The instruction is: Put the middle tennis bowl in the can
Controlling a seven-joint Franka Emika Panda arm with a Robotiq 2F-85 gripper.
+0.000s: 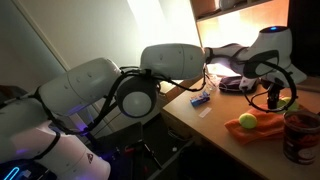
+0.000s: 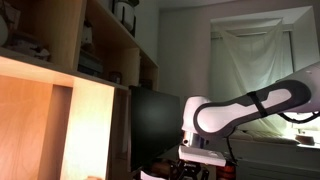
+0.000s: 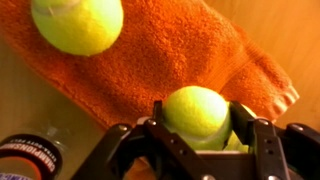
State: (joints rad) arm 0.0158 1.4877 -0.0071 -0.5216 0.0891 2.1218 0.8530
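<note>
arm (image 1: pixel 170 58): stretched out, elbow bent | end effector (image 3: pixel 200 125): pointing down, clamped on tennis ball (image 3: pixel 195 108)

Orange towel (image 3: pixel 170 60) on wooden table (image 1: pixel 195 118); spare tennis ball (image 3: pixel 77 22) atop it; small blue item (image 1: pixel 202 98) nearby.

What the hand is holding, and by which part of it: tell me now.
The hand holds a tennis ball. It is clamped at two opposite sides, about across its widest part. The ball's top stays uncovered in the wrist view.

Fuzzy tennis ball (image 3: pixel 195 112), rough terry cloth (image 3: pixel 170 50), smooth wooden table (image 3: pixel 285 30).
</note>
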